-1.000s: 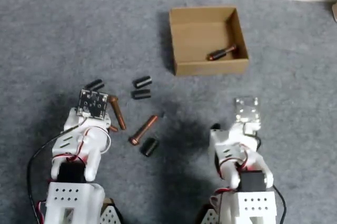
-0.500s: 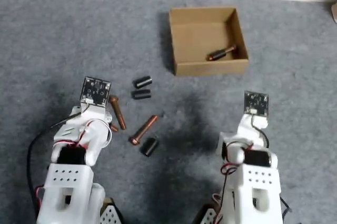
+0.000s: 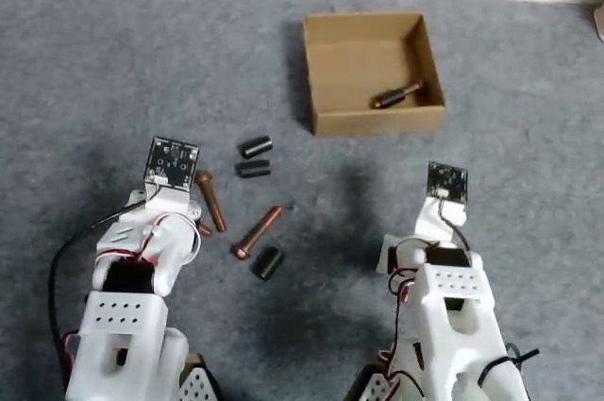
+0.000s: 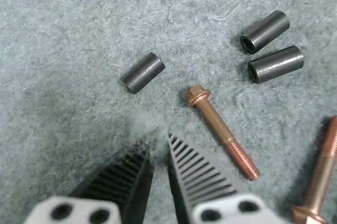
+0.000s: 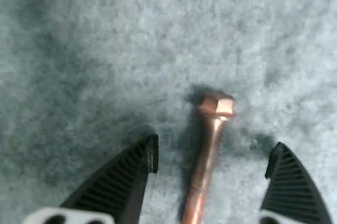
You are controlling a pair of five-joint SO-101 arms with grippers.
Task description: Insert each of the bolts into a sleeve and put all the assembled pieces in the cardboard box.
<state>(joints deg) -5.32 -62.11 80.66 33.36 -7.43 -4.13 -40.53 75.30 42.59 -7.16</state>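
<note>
The right arm [image 3: 453, 297] has pitched forward; the fingers of the right gripper [image 5: 214, 144] stand open astride a loose bolt [image 5: 215, 116] on the worktop [image 3: 94, 61], nearer than the cardboard box [image 3: 377, 121]. The left gripper [image 4: 159, 139] has its fingers almost closed and empty. Bolt pickup is in hand; the next move is probably to lower and close on the shank.

The desk [image 3: 94, 61] is mottled grey felt; the cardboard box [image 3: 377, 122] at one o'clock is plain tan; the assembled piece [image 3: 397, 95] in it is copper with a black band; the loose bolts [image 3: 209, 201] toward eight o'clock are shiny copper-orange; the sleeves [image 3: 255, 147] around them are matt black, dark grey in the left wrist view; both arms [image 3: 132, 325] are white, with red and black wires [image 3: 142, 255]; the left gripper [image 4: 159, 147] and right gripper [image 5: 215, 145] are black with fine ribbing.
</note>
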